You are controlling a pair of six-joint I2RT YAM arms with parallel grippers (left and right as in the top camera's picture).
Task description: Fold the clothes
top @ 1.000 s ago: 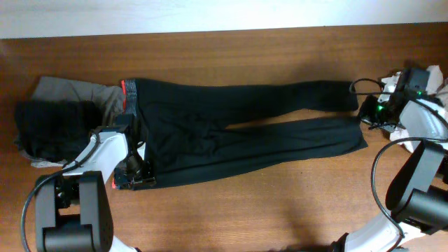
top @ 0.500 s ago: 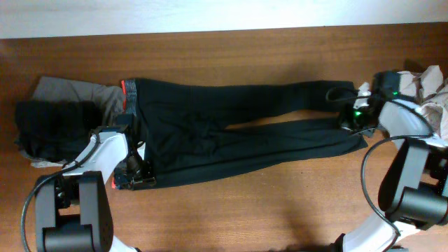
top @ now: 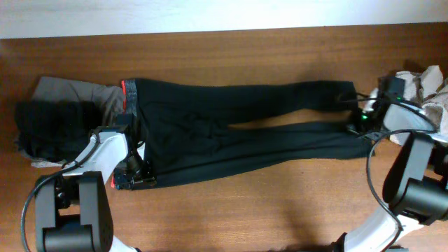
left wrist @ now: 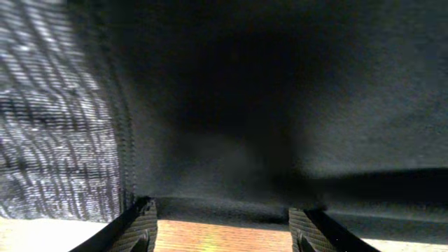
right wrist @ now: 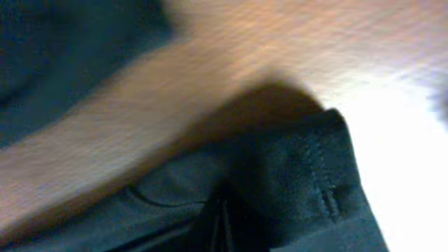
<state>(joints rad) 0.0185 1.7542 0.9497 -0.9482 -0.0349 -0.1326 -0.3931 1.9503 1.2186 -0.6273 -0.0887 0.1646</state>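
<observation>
Long black leggings (top: 231, 122) lie flat across the wooden table, with the grey, red-lined waistband (top: 129, 98) at the left and both legs running right. My left gripper (top: 136, 178) sits at the waist's near corner. In the left wrist view it (left wrist: 224, 231) is open, with bare wood between the fingers (left wrist: 143, 227) and the black fabric edge (left wrist: 231, 206) just ahead. My right gripper (top: 360, 124) is at the end of the near leg. In the right wrist view it (right wrist: 220, 224) is shut, with the stitched black hem (right wrist: 308, 175) bunched around it.
A grey garment (top: 70, 91) and a black one (top: 52, 129) are piled at the left end, touching the waistband. Pale crumpled clothes (top: 427, 80) lie at the far right edge behind the right arm. Bare wood (top: 266, 203) runs along the front.
The right gripper came down a little at the near leg's end, and that leg lies much as before. The left arm has stayed in place.
</observation>
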